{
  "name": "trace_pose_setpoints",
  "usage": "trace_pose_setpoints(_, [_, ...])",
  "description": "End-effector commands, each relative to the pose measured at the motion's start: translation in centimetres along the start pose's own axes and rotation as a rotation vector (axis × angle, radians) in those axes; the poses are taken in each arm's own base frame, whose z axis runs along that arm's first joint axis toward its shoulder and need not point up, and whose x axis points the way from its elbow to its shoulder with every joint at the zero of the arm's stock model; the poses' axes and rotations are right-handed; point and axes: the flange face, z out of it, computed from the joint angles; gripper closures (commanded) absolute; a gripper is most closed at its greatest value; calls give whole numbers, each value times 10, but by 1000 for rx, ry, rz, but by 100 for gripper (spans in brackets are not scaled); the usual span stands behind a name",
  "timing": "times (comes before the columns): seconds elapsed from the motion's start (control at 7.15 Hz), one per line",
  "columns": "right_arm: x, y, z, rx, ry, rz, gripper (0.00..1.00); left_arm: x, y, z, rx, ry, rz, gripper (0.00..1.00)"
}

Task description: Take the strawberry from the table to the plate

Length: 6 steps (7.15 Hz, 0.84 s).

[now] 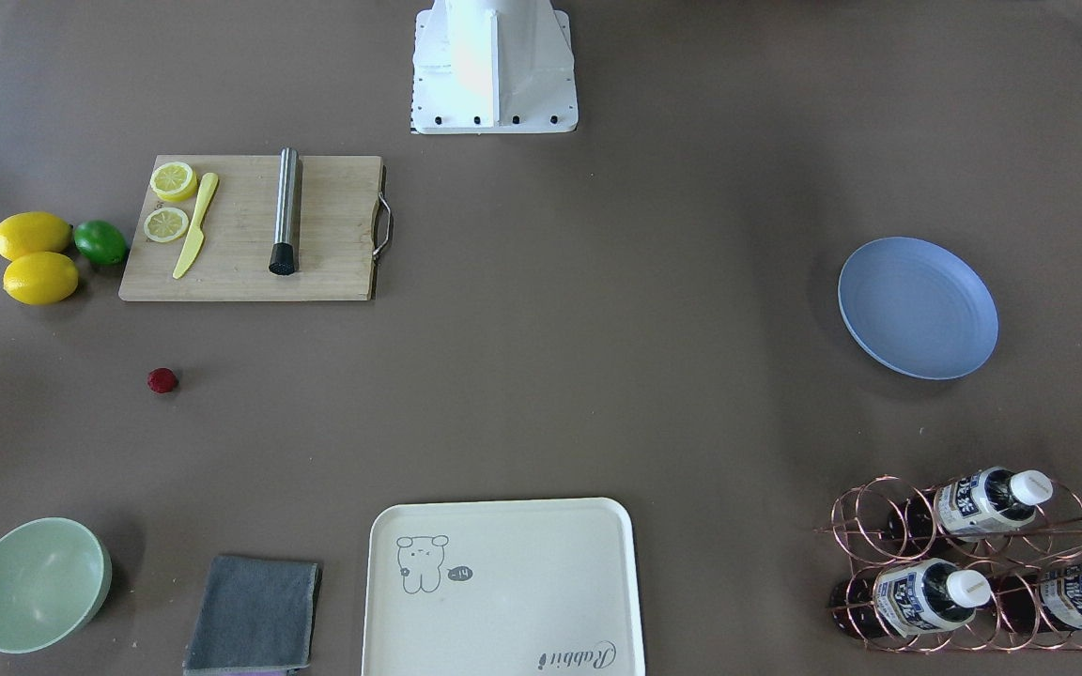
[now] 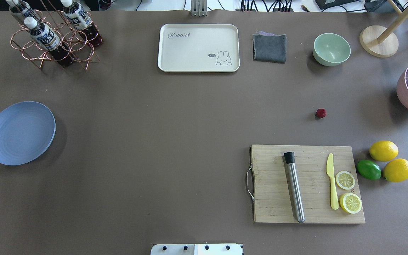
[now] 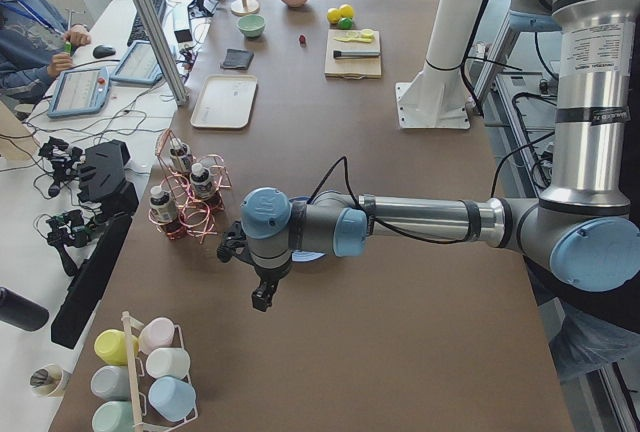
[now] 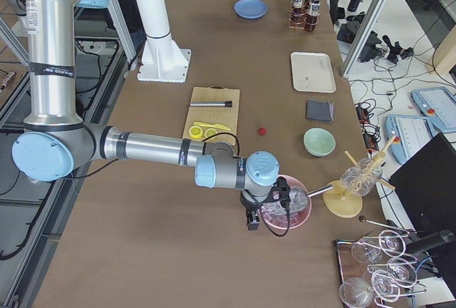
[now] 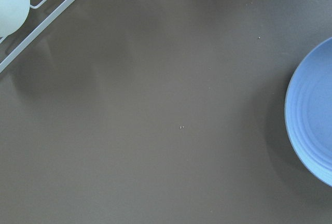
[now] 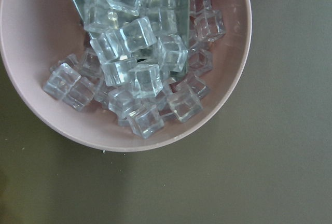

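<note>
The strawberry [image 2: 321, 113], a tiny dark-red berry, lies alone on the brown table [image 2: 175, 124] between the green bowl and the cutting board. It also shows as the strawberry [image 1: 162, 380]. Far across the table the light-blue plate [image 2: 20, 132] holds nothing; the left wrist view catches the plate [image 5: 316, 115] at its right edge. My left gripper [image 3: 262, 297] hangs over the table's end near the plate. My right gripper [image 4: 251, 221] hovers at the pink ice bowl, well away from the berry. Both show only in side views, so I cannot tell if they are open or shut.
A wooden cutting board [image 2: 306, 184] carries a steel muddler, a yellow knife and lemon slices. Lemons [image 2: 384, 150] and a lime sit beside it. Along the far side stand a cream tray [image 2: 198, 47], grey cloth [image 2: 269, 47], green bowl [image 2: 331, 49] and bottle rack [image 2: 53, 39]. The pink ice bowl [image 6: 124, 63] is under my right wrist.
</note>
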Motion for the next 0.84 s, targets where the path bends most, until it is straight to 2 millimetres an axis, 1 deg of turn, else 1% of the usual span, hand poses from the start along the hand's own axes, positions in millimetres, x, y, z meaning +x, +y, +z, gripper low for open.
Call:
trace_pose_setpoints(0.0, [-1,-1,-1,3,-1,0,0,2,-10,-4,42,15,-69,1])
trace_pose_setpoints(0.14, [-2,-1,-2,5,-2,-4,0,9,-24,-14,128,-13,18,1])
trace_pose_setpoints(0.28, [-3,-3,-3,7,-2,-6,0,9,-20,-12,149,-11,42,1])
trace_pose_setpoints(0.42, [-3,-2,-3,7,-3,-8,0,9,-10,-10,193,-16,87,1])
trace_pose_setpoints(0.56, [-1,-1,-1,4,-2,-3,0,2,-8,6,219,35,90,1])
trace_pose_setpoints(0.7, [-3,-2,-2,5,-5,-8,0,19,-34,-7,263,53,87,1])
